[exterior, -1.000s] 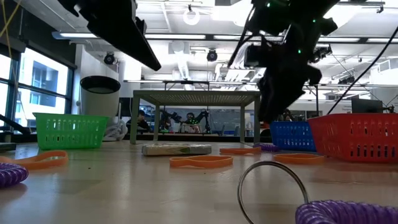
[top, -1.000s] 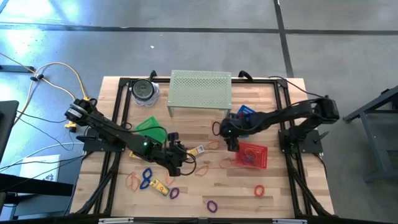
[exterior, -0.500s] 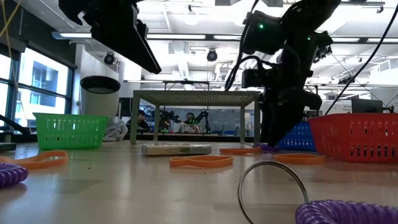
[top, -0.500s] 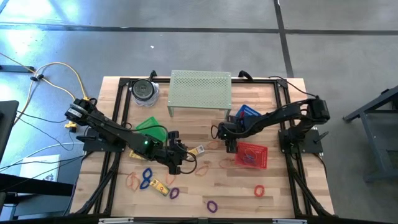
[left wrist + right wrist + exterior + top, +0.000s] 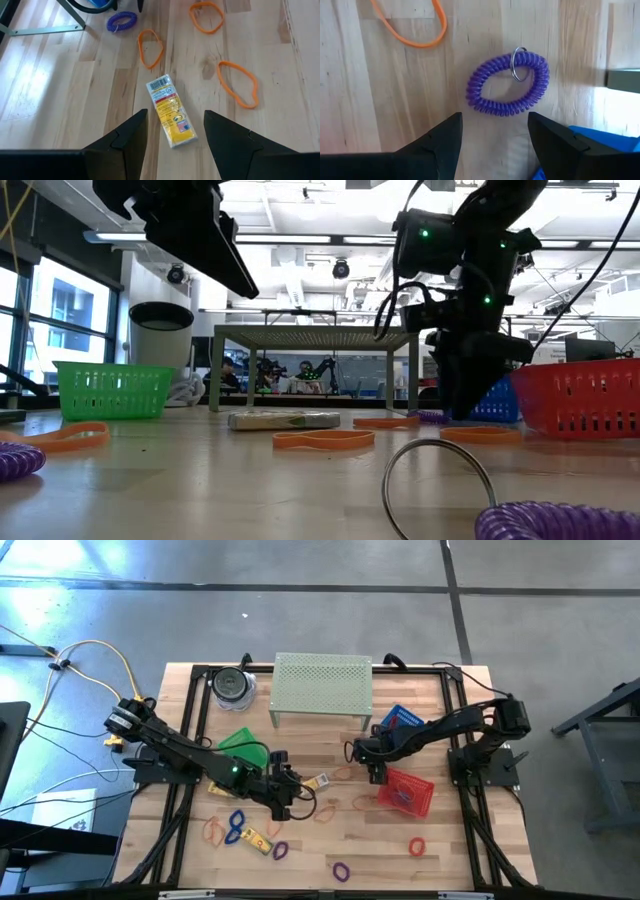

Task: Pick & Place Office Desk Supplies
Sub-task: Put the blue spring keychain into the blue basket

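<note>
Purple coiled plastic loop with a small metal ring [image 5: 508, 83] lies flat on the wooden table [image 5: 440, 855], just beside the blue plastic basket [image 5: 400, 719] and near the green perforated metal stand [image 5: 322, 686]. Right gripper [image 5: 494, 134] hovers over it, jaws spread, holding nothing; an orange rubber band [image 5: 413, 27] lies close by. Yellow oblong packet with a barcode label [image 5: 171, 111] sits mid-table, left gripper [image 5: 175, 135] above it, fingers parted either side, not touching, nothing gripped. Orange bands [image 5: 238, 84] around the packet. More purple, blue and red loops scattered along the front edge [image 5: 341, 868]. Red basket [image 5: 405, 794] sits by the right arm, green basket [image 5: 240, 744] by the left
</note>
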Action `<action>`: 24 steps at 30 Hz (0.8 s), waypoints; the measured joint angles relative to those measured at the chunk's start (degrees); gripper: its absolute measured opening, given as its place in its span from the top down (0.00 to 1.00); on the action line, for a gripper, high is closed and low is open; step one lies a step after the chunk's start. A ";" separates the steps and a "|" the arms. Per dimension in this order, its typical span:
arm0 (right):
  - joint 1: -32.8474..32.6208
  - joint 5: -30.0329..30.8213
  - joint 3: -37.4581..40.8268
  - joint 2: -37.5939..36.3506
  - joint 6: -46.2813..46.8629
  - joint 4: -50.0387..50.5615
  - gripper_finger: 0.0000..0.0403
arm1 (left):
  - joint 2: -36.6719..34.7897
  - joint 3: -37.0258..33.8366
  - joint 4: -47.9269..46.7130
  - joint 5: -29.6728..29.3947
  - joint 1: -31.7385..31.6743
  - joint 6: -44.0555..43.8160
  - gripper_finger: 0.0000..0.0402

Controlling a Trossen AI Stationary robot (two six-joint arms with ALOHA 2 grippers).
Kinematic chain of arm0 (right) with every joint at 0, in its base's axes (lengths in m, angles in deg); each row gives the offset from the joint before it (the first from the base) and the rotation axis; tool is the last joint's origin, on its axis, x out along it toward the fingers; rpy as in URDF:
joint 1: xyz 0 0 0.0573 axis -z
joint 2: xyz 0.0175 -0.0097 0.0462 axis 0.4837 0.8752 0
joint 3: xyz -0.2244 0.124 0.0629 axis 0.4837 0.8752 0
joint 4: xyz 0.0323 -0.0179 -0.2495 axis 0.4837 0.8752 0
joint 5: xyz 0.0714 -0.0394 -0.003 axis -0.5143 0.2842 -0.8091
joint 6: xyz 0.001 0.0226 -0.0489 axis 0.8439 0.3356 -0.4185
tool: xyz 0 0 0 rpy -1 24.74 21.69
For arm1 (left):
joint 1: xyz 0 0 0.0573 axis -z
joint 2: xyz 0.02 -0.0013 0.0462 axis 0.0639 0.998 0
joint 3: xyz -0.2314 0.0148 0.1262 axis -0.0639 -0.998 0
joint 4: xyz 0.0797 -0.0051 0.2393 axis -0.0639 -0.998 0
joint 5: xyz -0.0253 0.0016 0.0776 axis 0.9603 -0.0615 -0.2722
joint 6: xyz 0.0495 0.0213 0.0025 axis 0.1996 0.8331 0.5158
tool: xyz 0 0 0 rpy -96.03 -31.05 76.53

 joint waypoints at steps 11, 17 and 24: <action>0.00 -0.08 0.00 -0.02 -1.62 -2.79 0.47 | 0.00 0.00 0.00 0.00 0.00 -0.17 0.54; 0.00 -4.31 0.00 -0.02 -2.16 -6.57 0.47 | 0.00 0.00 0.00 0.00 0.00 -0.19 0.54; -0.02 -4.63 0.00 -0.03 -2.19 -7.35 0.47 | 0.00 0.00 0.00 0.00 0.00 -0.19 0.54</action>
